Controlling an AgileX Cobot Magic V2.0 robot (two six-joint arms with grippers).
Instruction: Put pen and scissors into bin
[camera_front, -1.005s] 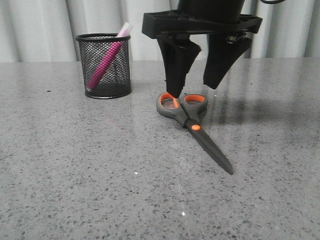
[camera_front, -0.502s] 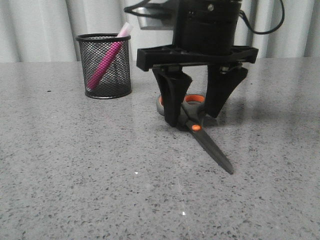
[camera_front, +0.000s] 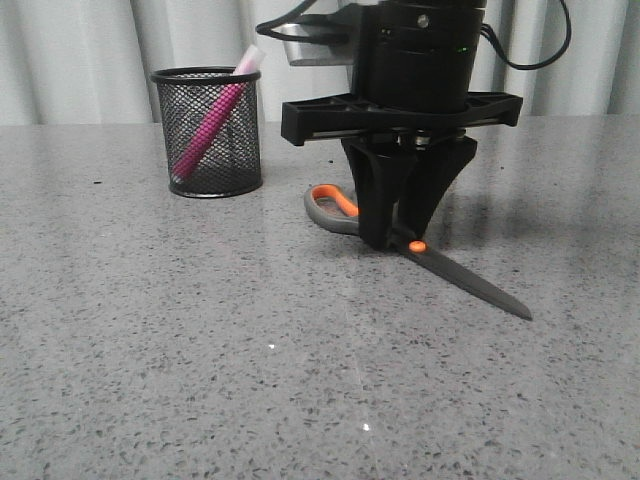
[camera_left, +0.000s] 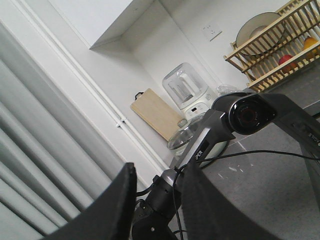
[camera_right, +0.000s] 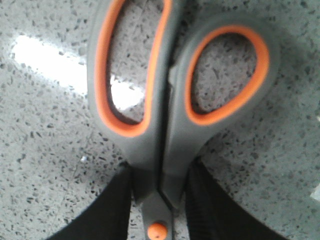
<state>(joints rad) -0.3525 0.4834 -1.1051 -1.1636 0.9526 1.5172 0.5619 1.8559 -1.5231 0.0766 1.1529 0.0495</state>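
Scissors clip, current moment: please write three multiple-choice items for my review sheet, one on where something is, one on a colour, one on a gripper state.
1. Where is the pen?
A. Flat on the table
B. Leaning inside the bin
C. Held in a gripper

2. What colour lines the handle loops of the scissors?
A. Orange
B. Blue
C. Yellow

3. What is the right gripper doing?
A. Hanging wide open above the bin
B. Holding the pen
C. Shut on the scissors just by the pivot dot

Answers:
1 B: the front view shows the pink barrel slanting inside the mesh with its pale cap above the rim.
2 A: the right wrist view shows both grey loops lined in orange.
3 C: the right wrist view shows the black fingers pressed against both sides of the scissors' neck.
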